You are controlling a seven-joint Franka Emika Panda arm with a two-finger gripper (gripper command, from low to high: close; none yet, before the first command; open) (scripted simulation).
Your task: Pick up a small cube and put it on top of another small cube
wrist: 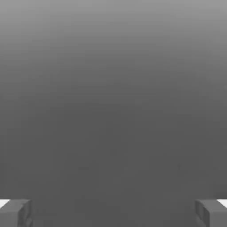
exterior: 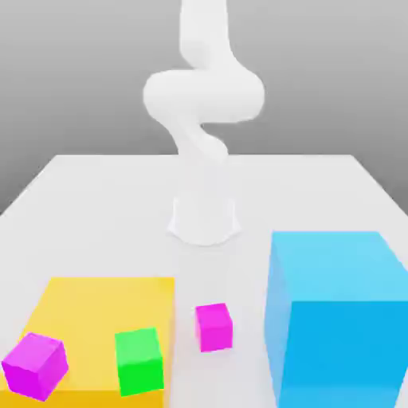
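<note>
The hot-pink cube (exterior: 214,327) sits on the white table (exterior: 96,191) between the yellow slab (exterior: 103,307) and the big blue block (exterior: 339,315). Farther back rises the white arm (exterior: 203,103). In the hand view, the gripper (wrist: 113,213) has its fingers (wrist: 15,212) spread wide with nothing between them, facing grey background.

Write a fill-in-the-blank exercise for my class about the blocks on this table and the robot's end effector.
1. The green cube rests on a flat ____ slab.
2. The pink cube lies between that slab and the big ____ block.
3. The purple cube sits at the exterior view's ____ side.
4. The end effector has its fingers spread ____.

Missing words: yellow; blue; left; open
</note>
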